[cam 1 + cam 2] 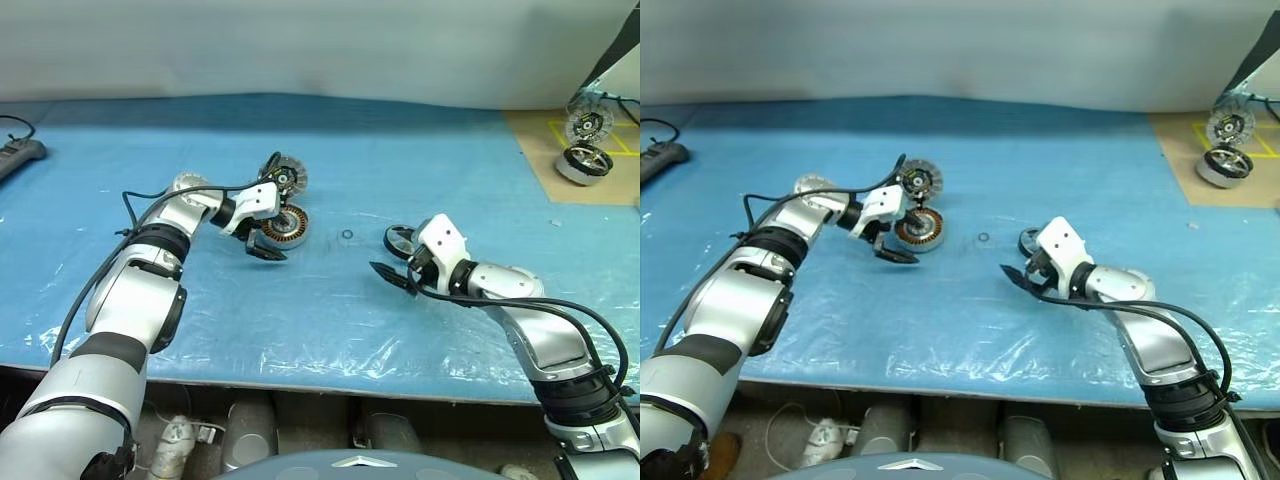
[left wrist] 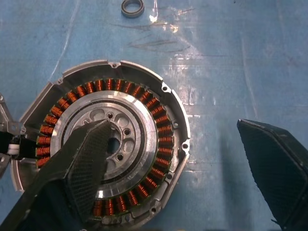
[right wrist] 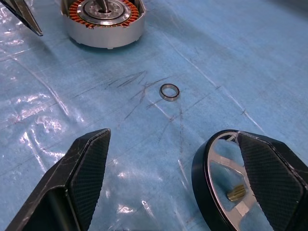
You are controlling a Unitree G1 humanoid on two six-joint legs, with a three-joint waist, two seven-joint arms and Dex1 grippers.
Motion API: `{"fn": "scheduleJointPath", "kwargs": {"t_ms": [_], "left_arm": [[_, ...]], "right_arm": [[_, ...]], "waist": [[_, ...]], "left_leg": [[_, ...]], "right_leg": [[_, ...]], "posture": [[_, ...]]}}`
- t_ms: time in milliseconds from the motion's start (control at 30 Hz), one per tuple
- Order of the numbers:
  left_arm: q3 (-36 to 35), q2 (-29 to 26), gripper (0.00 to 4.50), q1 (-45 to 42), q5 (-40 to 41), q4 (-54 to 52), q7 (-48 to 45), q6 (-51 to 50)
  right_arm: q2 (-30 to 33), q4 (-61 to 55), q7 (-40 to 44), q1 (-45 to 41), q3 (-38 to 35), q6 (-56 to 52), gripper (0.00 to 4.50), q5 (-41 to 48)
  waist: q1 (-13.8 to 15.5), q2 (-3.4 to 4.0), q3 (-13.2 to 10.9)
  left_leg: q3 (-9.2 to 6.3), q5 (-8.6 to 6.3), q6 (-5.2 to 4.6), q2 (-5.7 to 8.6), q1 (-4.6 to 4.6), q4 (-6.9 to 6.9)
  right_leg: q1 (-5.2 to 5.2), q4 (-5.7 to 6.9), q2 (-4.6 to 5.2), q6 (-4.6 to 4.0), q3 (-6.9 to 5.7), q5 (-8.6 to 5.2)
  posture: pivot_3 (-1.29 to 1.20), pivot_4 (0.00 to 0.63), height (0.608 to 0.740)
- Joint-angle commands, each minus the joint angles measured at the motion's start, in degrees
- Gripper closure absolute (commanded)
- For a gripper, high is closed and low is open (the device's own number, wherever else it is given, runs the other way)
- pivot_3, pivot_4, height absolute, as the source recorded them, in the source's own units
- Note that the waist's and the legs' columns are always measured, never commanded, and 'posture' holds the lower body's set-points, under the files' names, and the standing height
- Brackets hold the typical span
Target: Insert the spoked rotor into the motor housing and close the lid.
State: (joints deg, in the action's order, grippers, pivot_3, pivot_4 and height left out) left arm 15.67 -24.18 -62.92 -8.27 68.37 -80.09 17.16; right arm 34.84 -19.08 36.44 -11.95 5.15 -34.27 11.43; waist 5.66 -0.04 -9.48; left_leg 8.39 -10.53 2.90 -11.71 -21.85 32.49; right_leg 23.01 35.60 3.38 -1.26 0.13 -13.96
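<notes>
We found the round silver-grey motor housing (image 2: 108, 144) lying open on the blue plastic-covered desk (image 1: 330, 320), w/ copper-orange windings ringing a silver hub inside; nothing else sat in it. Its finned silver lid (image 1: 287, 177) stood tilted up at the far rim. Our left gripper (image 1: 264, 248) hung spread wide over the housing, one finger (image 2: 89, 159) above the hub. The dark-and-silver spoked rotor (image 3: 226, 192) lay tilted just beside our right gripper (image 1: 392, 276), also wide open, holding nothing. A small metal ring (image 3: 169, 91) sat btwn housing and rotor, on bare sheet.
</notes>
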Motion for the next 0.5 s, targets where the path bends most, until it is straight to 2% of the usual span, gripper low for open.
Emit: {"fn": "scheduleJointPath", "kwargs": {"t_ms": [33,367,500], "left_arm": [[0.8,-0.3,0.02,-0.3,-2.4,1.2,2.3,1.6],[1.0,1.2,0.02,1.1,-4.0,1.8,2.6,2.9],[1.2,1.1,0.88,1.6,-4.7,1.8,3.8,5.1]], "right_arm": [[1.1,-2.4,-0.2,0.7,-1.2,0.6,0.04,-0.6],[1.2,-2.5,-0.4,0.9,-0.8,0.5,0.04,-1.3],[1.2,-2.5,-0.5,0.9,-0.7,0.8,0.0,-1.8]], "waist": [[0.0,0.0,0.0],[0.0,0.0,0.0],[0.0,0.0,0.0]], "left_leg": [[-0.01,0.0,0.0,0.0,0.0,0.0],[-0.01,0.0,0.0,0.02,0.24,0.03],[-0.01,0.0,0.0,0.02,0.25,0.01]], "right_leg": [[0.0,0.0,0.0,0.0,-0.01,0.0],[-0.25,0.04,0.05,0.0,0.03,0.0],[-0.26,0.01,0.05,-0.01,0.02,0.0]], "posture": [[0.0,0.15,0.74],[0.0,0.15,0.74],[0.0,0.15,0.74]]}}
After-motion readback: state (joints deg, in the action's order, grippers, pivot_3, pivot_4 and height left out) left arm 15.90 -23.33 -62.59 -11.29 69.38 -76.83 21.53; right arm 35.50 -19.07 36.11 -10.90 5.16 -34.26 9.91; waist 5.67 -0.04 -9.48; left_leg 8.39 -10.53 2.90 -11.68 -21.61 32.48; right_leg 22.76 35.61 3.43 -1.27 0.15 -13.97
